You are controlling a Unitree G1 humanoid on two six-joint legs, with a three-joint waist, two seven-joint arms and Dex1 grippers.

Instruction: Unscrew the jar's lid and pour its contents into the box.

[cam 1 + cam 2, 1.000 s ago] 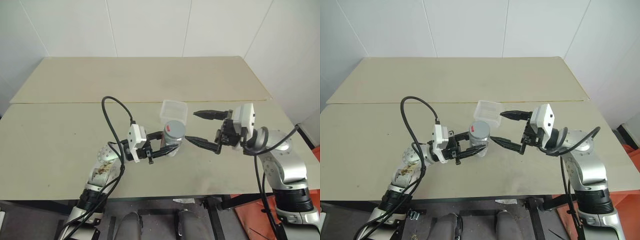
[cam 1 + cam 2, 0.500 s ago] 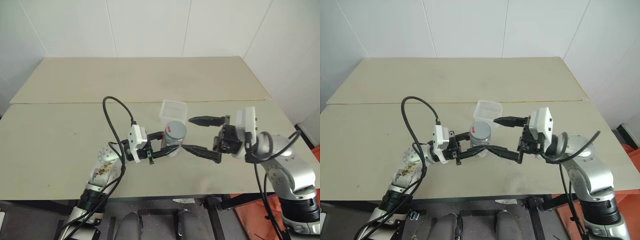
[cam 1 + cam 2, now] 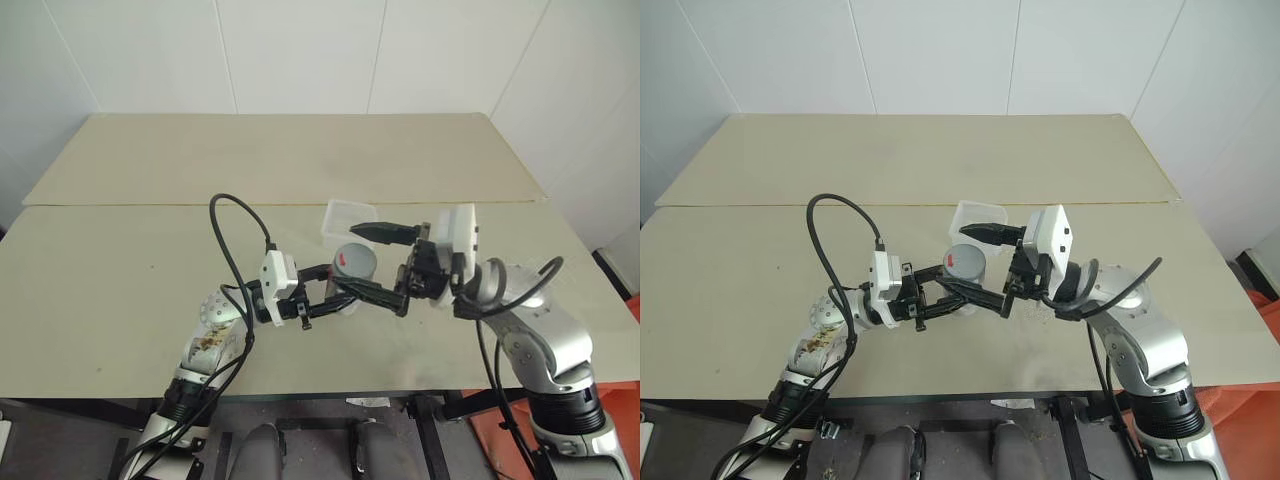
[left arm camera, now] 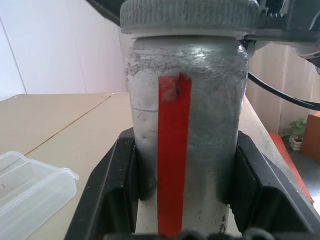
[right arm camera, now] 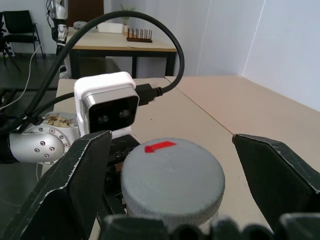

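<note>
**Lid still on, pour not begun**

Head views: jar clamped upright above table in left gripper; box just behind.

Right wrist: right gripper spread wide astride lid, not touching.

Left wrist: lid seated, unscrewing pending.

Silver-grey arms with black grippers and white wrist camera blocks

The left gripper and right gripper each have 2 black tapered fingers; a white, rounded camera housing sits at each wrist, looping black cables run along both arms, and the left arm's silver joint shows small screws.
</note>
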